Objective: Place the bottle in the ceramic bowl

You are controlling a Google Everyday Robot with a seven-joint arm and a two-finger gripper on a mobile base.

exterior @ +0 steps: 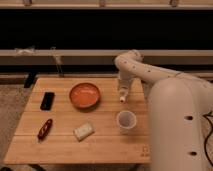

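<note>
The orange ceramic bowl (84, 95) sits on the wooden table (65, 146), left of centre at the back. My gripper (121, 90) hangs from the white arm just right of the bowl, pointing down. It is shut on the small whitish bottle (121, 97), which hangs upright below the gripper with its pale end down, slightly above the tabletop. The bottle is beside the bowl's right rim, not over it.
A translucent plastic cup (126, 121) stands in front of the gripper. A pale rectangular block (83, 131) lies at the front centre. A black phone (47, 100) and a red-brown object (45, 128) lie at the left. My white body (180, 130) fills the right side.
</note>
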